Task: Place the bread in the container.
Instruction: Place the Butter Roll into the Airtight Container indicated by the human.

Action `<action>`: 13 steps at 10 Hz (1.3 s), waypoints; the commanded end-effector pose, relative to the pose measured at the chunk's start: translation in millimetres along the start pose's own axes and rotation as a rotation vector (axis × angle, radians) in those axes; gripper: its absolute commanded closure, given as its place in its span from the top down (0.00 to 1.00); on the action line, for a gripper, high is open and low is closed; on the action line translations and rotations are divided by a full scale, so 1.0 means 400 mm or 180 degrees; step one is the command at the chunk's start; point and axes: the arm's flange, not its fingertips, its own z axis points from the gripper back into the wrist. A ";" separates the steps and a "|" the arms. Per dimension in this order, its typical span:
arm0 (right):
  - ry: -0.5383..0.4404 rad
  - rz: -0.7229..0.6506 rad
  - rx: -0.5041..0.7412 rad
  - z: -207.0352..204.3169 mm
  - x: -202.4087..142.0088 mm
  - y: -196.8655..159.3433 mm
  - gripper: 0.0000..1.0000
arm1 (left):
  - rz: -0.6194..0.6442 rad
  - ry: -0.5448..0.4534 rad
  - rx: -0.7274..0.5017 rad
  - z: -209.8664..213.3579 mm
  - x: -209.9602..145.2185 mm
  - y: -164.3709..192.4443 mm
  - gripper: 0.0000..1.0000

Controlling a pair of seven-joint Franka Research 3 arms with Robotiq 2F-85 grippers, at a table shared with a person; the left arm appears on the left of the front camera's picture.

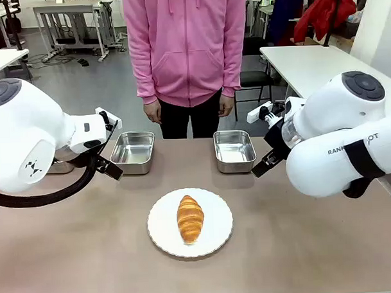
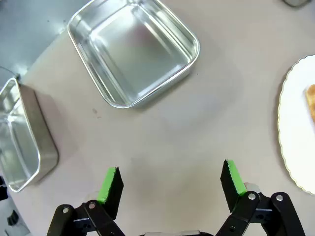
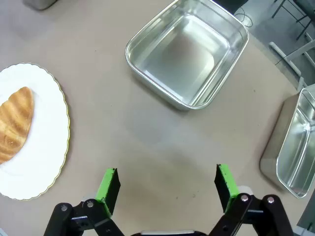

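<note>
While the two white arms sit off to either side, the brown worktop (image 1: 90,253) takes up most of the scene, with a person in a pink hoodie (image 1: 187,44) standing at its far edge, hands down. Middle of the worktop there's a white plate (image 1: 215,239), and the bread (image 1: 190,218) is lying on it, pointing toward the person. Behind the plate are two empty steel trays, well apart: the left tray (image 1: 133,152) and the right tray (image 1: 234,150). The left gripper (image 2: 171,181) is spread wide over bare worktop near its tray, holding nothing. Same deal for the right gripper (image 3: 166,183), wide and empty.
</note>
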 end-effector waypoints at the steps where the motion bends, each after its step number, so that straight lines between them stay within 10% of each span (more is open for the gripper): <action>1: -0.0001 0.0000 0.0000 0.000 0.000 0.000 1.00 | 0.0000 -0.0001 0.0000 0.000 0.000 0.000 1.00; 10: 0.0001 0.0008 -0.0002 0.000 0.000 0.001 1.00 | 0.0002 0.0000 0.0000 0.000 0.000 0.000 1.00; 13: -0.0227 -0.0025 -0.0049 0.191 0.120 -0.122 1.00 | 0.0222 -0.0435 -0.0265 0.217 0.047 0.151 1.00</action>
